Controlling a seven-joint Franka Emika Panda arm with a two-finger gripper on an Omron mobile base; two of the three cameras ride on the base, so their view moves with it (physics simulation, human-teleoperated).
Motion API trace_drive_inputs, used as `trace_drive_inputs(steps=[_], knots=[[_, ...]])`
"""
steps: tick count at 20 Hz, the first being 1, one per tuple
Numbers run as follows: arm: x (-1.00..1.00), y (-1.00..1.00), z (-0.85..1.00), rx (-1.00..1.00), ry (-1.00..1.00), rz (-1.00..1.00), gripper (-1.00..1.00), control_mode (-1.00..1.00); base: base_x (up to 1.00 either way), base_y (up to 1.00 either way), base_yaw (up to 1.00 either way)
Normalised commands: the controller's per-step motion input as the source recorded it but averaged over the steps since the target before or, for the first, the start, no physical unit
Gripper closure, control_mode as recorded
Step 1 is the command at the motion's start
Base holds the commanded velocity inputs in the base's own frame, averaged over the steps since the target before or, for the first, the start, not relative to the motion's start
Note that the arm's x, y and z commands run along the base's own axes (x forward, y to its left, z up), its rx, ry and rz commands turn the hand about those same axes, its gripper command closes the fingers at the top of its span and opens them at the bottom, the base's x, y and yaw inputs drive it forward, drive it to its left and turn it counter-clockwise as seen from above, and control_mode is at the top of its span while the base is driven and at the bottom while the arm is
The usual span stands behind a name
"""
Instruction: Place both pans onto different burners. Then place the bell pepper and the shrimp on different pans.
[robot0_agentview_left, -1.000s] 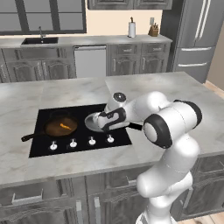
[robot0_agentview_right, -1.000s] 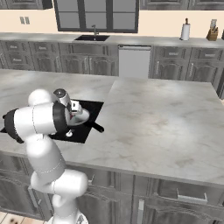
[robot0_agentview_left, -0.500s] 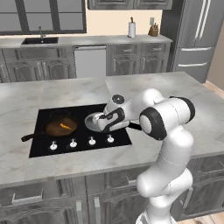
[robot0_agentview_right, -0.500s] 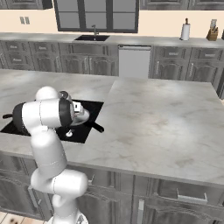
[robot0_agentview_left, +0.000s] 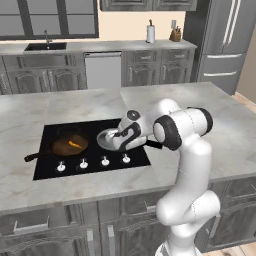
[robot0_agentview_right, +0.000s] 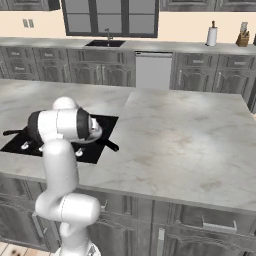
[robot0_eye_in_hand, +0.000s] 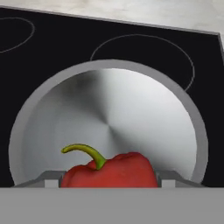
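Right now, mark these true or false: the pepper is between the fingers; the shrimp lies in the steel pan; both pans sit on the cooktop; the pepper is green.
1. The pepper is between the gripper fingers, above the steel pan. True.
2. The shrimp lies in the steel pan. False: it lies in the skillet.
3. Both pans sit on the cooktop. True.
4. The pepper is green. False: red, with a green stem.

- Home kitchen, rendered.
- Island with marble-look counter (robot0_agentview_left: 210, 115) and inset black glass cooktop (robot0_agentview_left: 50, 137).
- Back wall: grey cabinets (robot0_agentview_right: 40, 67), sink (robot0_agentview_right: 105, 43) with faucet under a window, dishwasher (robot0_agentview_left: 103, 70).
- Steel fridge (robot0_agentview_left: 227, 42), paper towel roll (robot0_agentview_right: 212, 36), knife block (robot0_agentview_right: 243, 38).
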Motion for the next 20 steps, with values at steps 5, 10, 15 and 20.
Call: trace_drive_inputs(steps=[5, 10, 15, 20], knots=[[0.26, 0.03, -0.11, 0.0, 0.0, 0.0, -1.0, -1.0, 0.0, 0.0, 0.0], [0.15, 0.01, -0.02, 0.0, -0.03, 0.0, -1.0, -1.0, 0.0, 0.0, 0.0], [0.0, 0.0, 0.24, 0.0, -0.11, 0.0, -1.0, -1.0, 0.0, 0.0, 0.0], [0.04, 0.02, 0.16, 0.0, -0.08, 0.0, -1.0, -1.0, 0.0, 0.0, 0.0]])
